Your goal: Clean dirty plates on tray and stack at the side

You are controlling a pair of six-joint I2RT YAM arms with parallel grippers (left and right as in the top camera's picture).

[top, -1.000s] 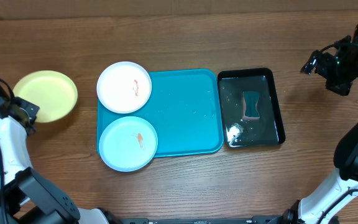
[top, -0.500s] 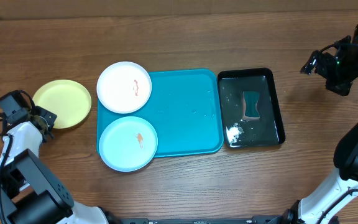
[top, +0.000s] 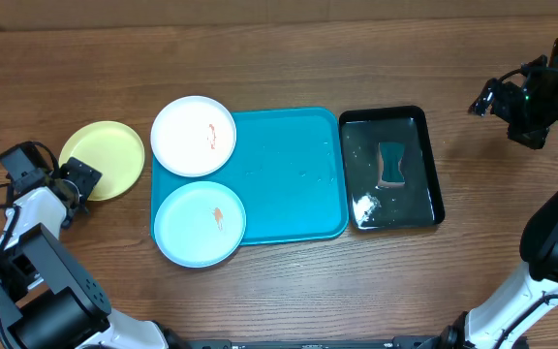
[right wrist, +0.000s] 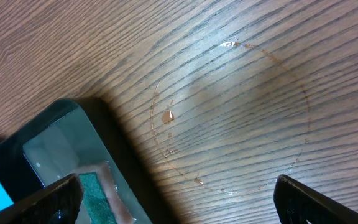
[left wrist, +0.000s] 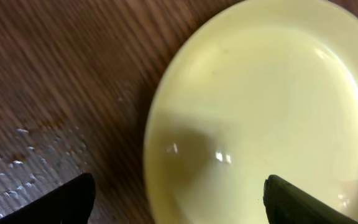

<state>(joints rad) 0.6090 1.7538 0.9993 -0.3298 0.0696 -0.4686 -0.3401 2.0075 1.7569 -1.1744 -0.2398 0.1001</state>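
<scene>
- The left jaws are standing wide apart and gripping nothing. The near rim of the yellow-green plate (left wrist: 253,112) is lying between and just ahead of their fingertips (left wrist: 73,199), flat on the bench (top: 289,58).
- That plate is resting off the turquoise tray (top: 294,174), on the left jaws' side and well apart from the right jaws. Its face is showing no orange smear in the wrist view, so it is probably sitting there as the base of the side stack.
- The white plate (top: 194,136) and the light blue plate (top: 200,223) are lying beyond the yellow-green plate from the left jaws. They are sitting side by side at the tray's end nearer those jaws, each overhanging the rim a little.
- Both are carrying a small orange smear, so they seem to be waiting there to be wiped.
- The right jaws are also standing apart and empty, hovering over bare bench where a faint water ring (right wrist: 229,112) is drying.
- A corner of the black tray (top: 432,174) is showing beside one of the right fingertips (right wrist: 48,199).
- The sponge (top: 392,165) is lying in shallow water and foam in that black tray, likely kept there to stay wet. It is nearer the right jaws than the left, so that arm looks best placed to fetch it.
- No brand, label or readable writing is showing on the plates, either tray or the sponge.
</scene>
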